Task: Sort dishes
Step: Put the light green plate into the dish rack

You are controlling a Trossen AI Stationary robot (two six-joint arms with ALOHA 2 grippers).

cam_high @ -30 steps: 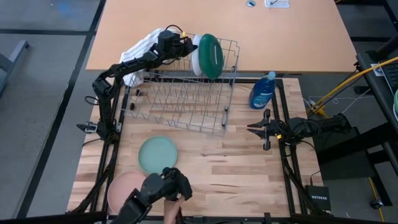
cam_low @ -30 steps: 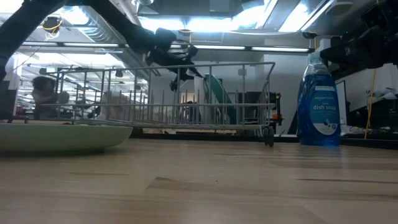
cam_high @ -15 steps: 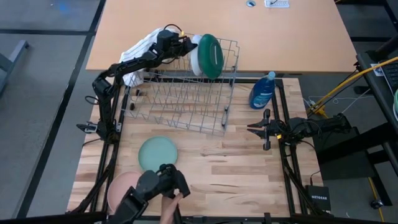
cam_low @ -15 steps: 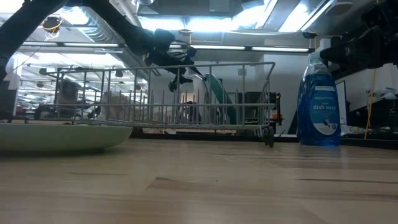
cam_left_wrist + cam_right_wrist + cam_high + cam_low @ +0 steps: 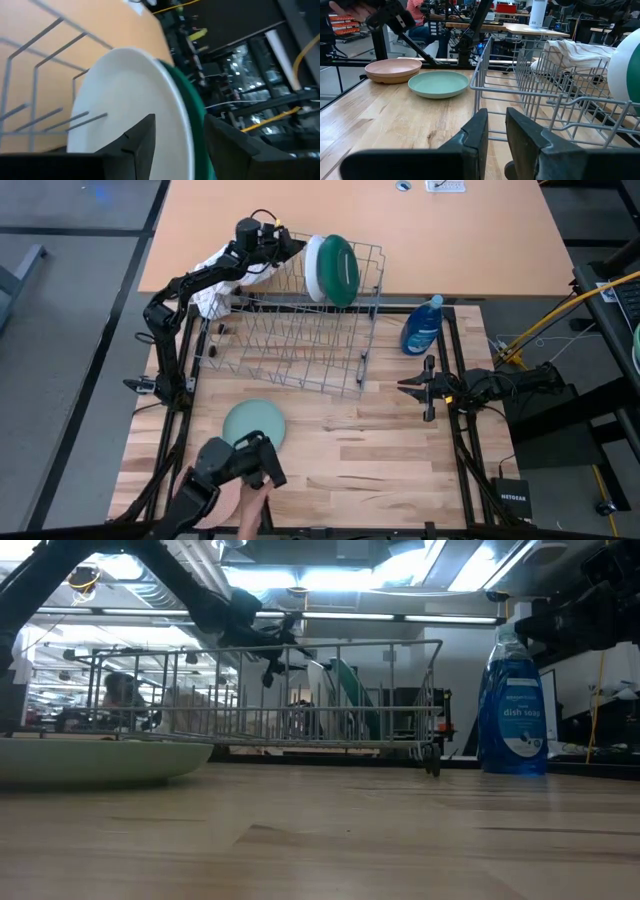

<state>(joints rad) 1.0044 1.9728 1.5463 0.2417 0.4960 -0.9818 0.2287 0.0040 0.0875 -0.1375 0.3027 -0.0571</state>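
A white plate [image 5: 315,266] and a dark green plate [image 5: 340,270] stand on edge side by side at the far end of the wire rack [image 5: 290,340]. My left gripper [image 5: 288,246] hovers open just left of the white plate, clear of it. In the left wrist view the white plate's rim [image 5: 175,100] lines up between the spread fingers. A sage green plate [image 5: 253,427] lies flat on the table near the left front. A pink plate [image 5: 393,69] lies beside it, partly covered in the high view. My right gripper [image 5: 403,387] waits open at the table's right side.
A striped white cloth [image 5: 222,265] lies behind the rack's far left corner, under my left arm. A blue soap bottle [image 5: 422,326] stands right of the rack. A dark hand-held device with a person's hand [image 5: 240,475] hangs over the pink plate at the near edge.
My left gripper has opened, let go of the white plate and drawn back toward the table's left and far edge. The white plate stays standing in the rack beside the dark green one. The dark device at the near edge has moved left over the pink plate.
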